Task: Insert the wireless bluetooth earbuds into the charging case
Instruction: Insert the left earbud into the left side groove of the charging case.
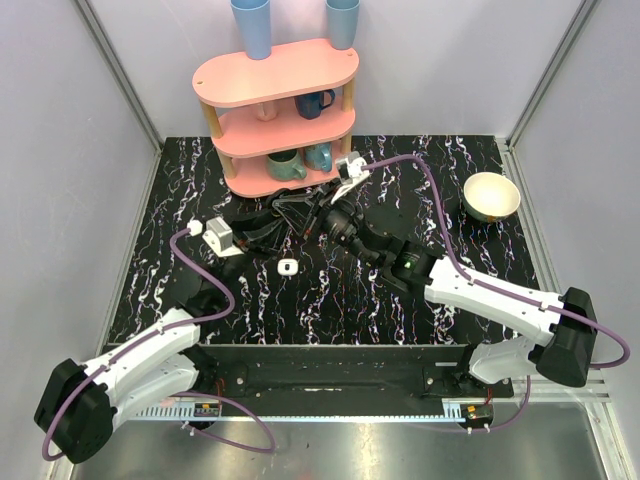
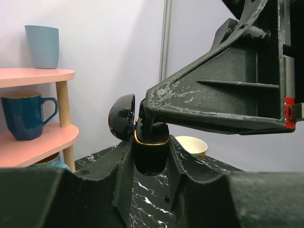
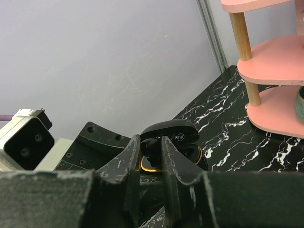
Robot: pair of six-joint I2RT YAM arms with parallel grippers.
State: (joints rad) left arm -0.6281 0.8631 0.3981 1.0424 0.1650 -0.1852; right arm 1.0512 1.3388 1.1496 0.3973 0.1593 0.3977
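The charging case (image 2: 150, 159) is glossy black with a gold rim, and its lid (image 2: 121, 116) stands open. My left gripper (image 2: 149, 164) is shut on the case body and holds it above the table. My right gripper (image 3: 151, 152) is shut on a small black earbud (image 3: 155, 146) right over the case's open mouth (image 3: 197, 154). In the top view both grippers, left (image 1: 292, 212) and right (image 1: 325, 215), meet in front of the shelf. No white earbud shows in either gripper. The second earbud is hidden.
A pink three-tier shelf (image 1: 280, 100) with mugs and blue cups stands at the back, close behind the grippers. A cream bowl (image 1: 491, 196) sits at the back right. A small white piece (image 1: 287, 267) lies on the marble table (image 1: 400, 310) near the left gripper.
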